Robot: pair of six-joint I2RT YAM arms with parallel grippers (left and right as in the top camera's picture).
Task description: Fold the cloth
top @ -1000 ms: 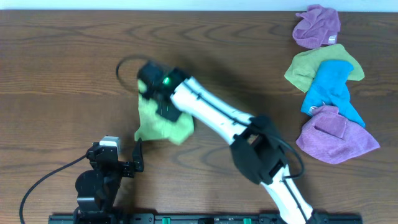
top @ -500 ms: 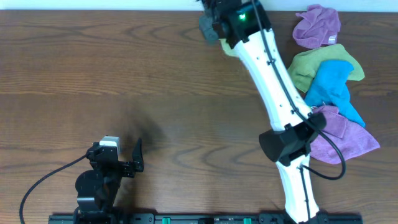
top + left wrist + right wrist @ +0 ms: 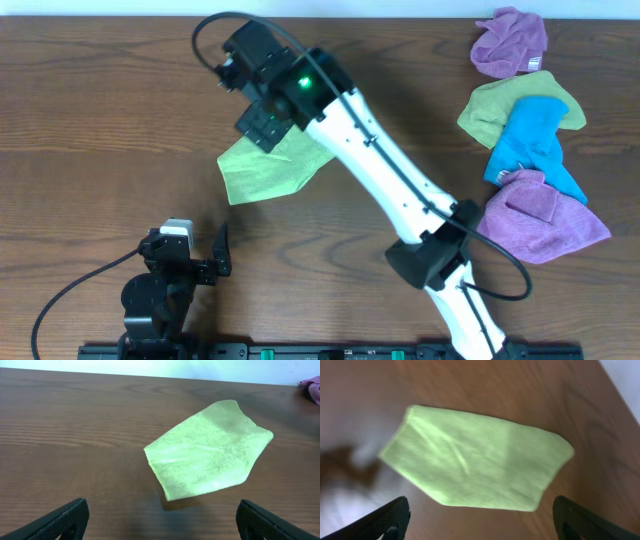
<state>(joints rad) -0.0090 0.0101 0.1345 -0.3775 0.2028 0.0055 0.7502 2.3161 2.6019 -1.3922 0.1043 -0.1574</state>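
The cloth (image 3: 262, 170) is bright lime green and lies flat on the wooden table (image 3: 100, 120), left of centre, in a folded, roughly five-sided shape. My right gripper (image 3: 250, 65) hovers above its far edge, open, with nothing between the fingers. In the right wrist view the cloth (image 3: 475, 467) lies just beyond the open right gripper (image 3: 482, 522). My left gripper (image 3: 218, 252) rests near the front edge, open and empty, short of the cloth's near corner. The left wrist view shows the cloth (image 3: 210, 452) ahead of the wide-open left gripper (image 3: 160, 527).
At the right side lies a heap of other rags: a purple cloth (image 3: 510, 42), an olive-green cloth (image 3: 495, 108), a blue cloth (image 3: 535, 145) and another purple cloth (image 3: 545, 218). The right arm (image 3: 390, 190) stretches diagonally across the table's middle.
The right gripper has opened and let go of the cloth. The arm swung to the far edge and back. The cloth now lies flatter and slightly further back.
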